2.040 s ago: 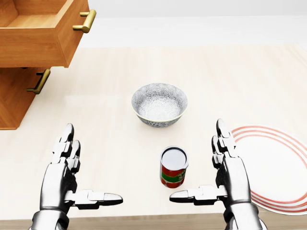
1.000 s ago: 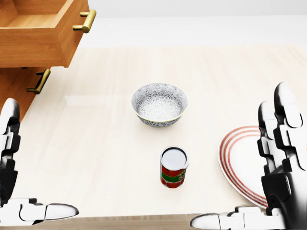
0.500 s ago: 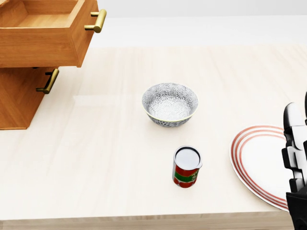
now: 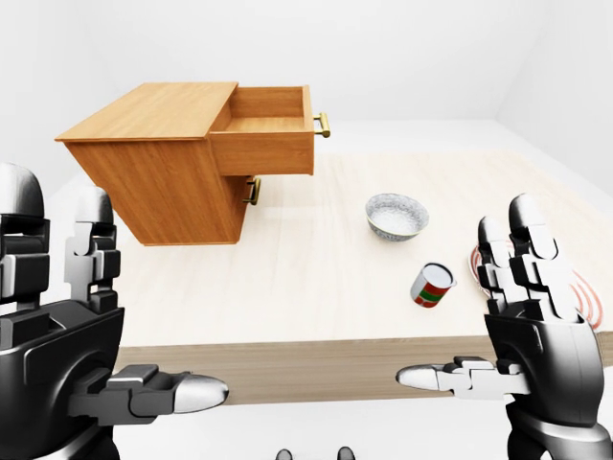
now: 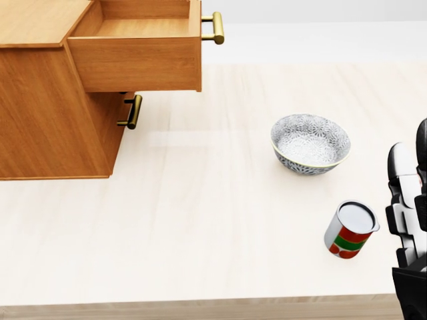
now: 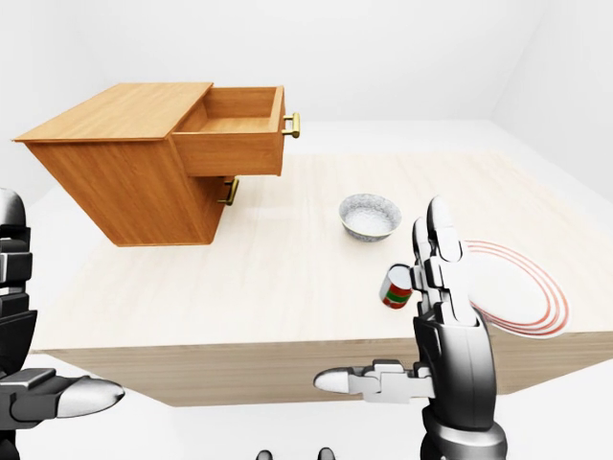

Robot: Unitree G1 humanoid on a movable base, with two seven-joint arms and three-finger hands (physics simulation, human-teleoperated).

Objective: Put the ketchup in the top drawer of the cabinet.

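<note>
Left-eye view: both hands, left hand (image 4: 91, 359) and right hand (image 4: 527, 331), spread and empty; can (image 5: 351, 230) stood near bowl (image 5: 310, 143), beside plate (image 6: 522, 287), on worktop (image 5: 200, 220); drawer (image 5: 143, 47) hung open.

The head view looks steeply down, close over the bench (image 5: 200, 220); both eye views look across it, sharing the cabinet (image 4: 163, 182).

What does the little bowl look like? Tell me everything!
The bowl is round and looks like glazed china, with a fine grey-blue flower pattern and a thin pale rim. It sits upright and empty on the light wooden table, touching nothing else. In the head view, the can stands apart below it.
</note>
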